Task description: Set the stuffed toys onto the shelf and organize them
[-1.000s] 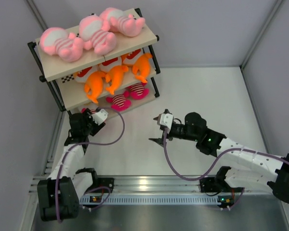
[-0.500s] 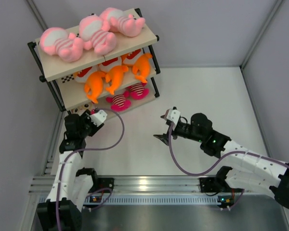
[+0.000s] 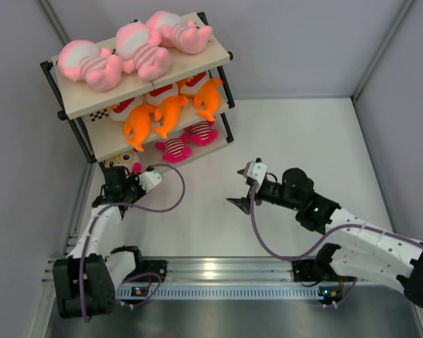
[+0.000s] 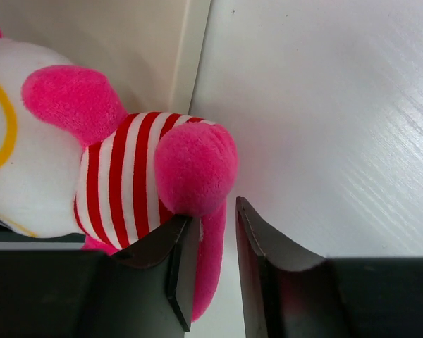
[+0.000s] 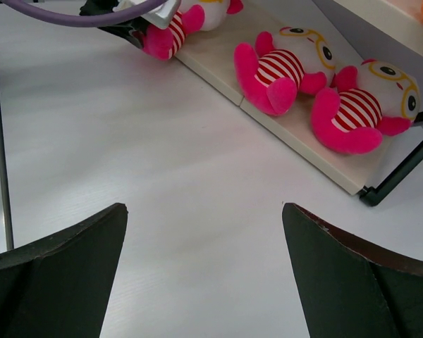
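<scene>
On the shelf [image 3: 77,105] at 10 o'clock, pink toys [image 3: 92,63] fill the top board, orange toys [image 3: 166,113] the middle one, and two striped toys [image 3: 175,148] lie on the bottom one. A third striped toy [image 4: 120,183] lies at that board's 8 o'clock end. The left pincer [image 4: 215,225] has its fingers narrowly apart astride this toy's pink leg [image 4: 210,267]; whether they squeeze it I cannot tell. The right pincer [image 5: 204,211] gapes wide over the counter [image 3: 303,141] at 4 o'clock of the shelf, holding nothing.
</scene>
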